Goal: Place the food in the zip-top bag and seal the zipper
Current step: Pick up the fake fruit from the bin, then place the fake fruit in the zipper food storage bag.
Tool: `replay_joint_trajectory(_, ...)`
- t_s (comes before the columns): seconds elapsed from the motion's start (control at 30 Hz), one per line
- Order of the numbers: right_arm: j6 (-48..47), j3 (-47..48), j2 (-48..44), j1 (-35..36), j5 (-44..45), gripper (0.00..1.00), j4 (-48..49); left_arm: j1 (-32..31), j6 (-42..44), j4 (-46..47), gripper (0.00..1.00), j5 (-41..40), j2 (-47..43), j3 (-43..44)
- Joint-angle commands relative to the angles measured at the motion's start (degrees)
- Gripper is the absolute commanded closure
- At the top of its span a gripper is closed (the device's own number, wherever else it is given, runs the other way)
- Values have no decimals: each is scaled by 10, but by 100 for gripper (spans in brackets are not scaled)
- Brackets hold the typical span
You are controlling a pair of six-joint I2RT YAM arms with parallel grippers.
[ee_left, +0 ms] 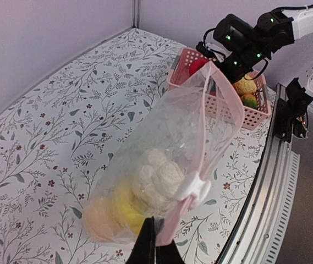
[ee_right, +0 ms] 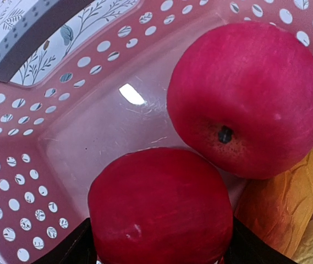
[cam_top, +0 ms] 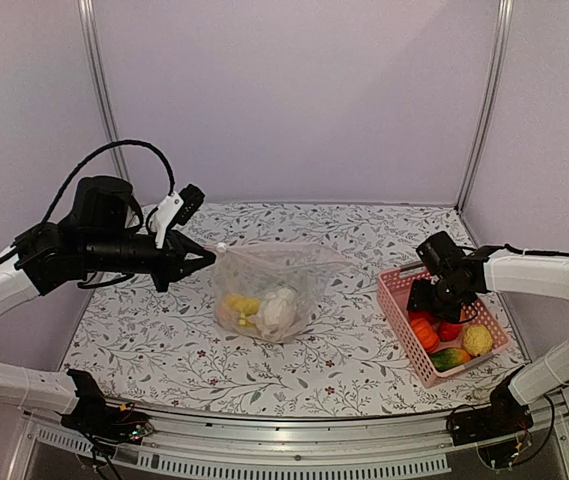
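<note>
Two red round plastic fruits (ee_right: 159, 209), probably slippery, are lying in pink slotted basket (ee_right: 13, 165) at three o'clock; right gripper (cam_top: 432, 298) is straddling one's middle, grip unclear; left gripper (ee_left: 155, 242) is clamping mouth of floppy clear bag (ee_left: 162, 137)

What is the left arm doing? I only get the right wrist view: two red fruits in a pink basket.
Observer: The left jaws are shut on the zipper, holding the zip-top bag up by its mouth.
Operator: Anything inside?
Observer: A white cauliflower and yellow pieces.
Operator: More in the basket?
Observer: An orange piece and a green one.
</note>
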Motion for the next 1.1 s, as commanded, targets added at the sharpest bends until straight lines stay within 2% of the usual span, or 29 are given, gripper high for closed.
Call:
replay_joint_trajectory(0.0, -1, 10, 7, -5, -4, 26, 8, 7, 6, -1, 100, 4, -4, -7)
replay_joint_trajectory(0.37, -6, 9, -80, -5, 40, 38, -41, 7, 3, -1, 100, 9, 7, -6)
replay_joint_trajectory(0.5, -17, 13, -150, -5, 45, 39, -80, 7, 2, -1, 100, 8, 5, -7)
replay_joint_trajectory(0.67, -54, 30, -254, -2, -35, 42, -88, 7, 1, 1, 100, 14, 9, -7)
replay_joint_trajectory(0.8, -79, 68, -298, 17, -118, 43, -80, 7, 2, 2, 100, 16, 11, -6)
replay_joint_trajectory(1.07, -99, 157, -248, 147, -243, 44, 12, 7, 2, 1, 100, 20, 12, -6)
